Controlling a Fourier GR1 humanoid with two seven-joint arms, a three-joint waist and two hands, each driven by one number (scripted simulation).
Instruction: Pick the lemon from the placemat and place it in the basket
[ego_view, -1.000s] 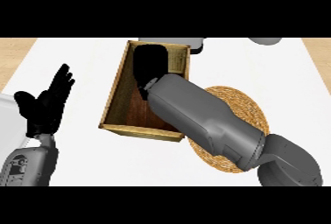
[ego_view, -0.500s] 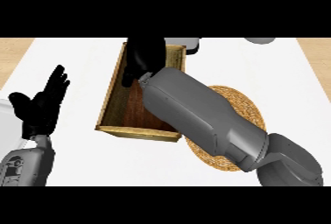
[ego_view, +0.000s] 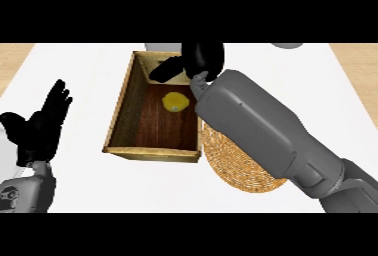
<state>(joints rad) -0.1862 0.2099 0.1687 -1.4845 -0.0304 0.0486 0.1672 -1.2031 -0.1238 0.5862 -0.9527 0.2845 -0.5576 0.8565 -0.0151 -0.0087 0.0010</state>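
Note:
The yellow lemon (ego_view: 176, 101) lies on the dark floor of the wooden basket (ego_view: 122, 112), toward its far end. My right hand (ego_view: 198, 60) hovers above the basket's far right corner, fingers relaxed and apart, holding nothing. The grey right forearm crosses the round woven placemat (ego_view: 236, 165) and hides most of it. My left hand (ego_view: 40, 127) rests open at the left edge, fingers up, clear of the basket.
A grey object (ego_view: 164, 47) sits just behind the basket, partly hidden by my right hand. Another grey object (ego_view: 288, 45) shows at the counter's far right. Wooden floor shows past the white counter (ego_view: 88, 180) at both far corners.
My right hand lifted up and away from inside the basket and opened, uncovering the lemon now lying on the basket floor. The left hand stayed put.

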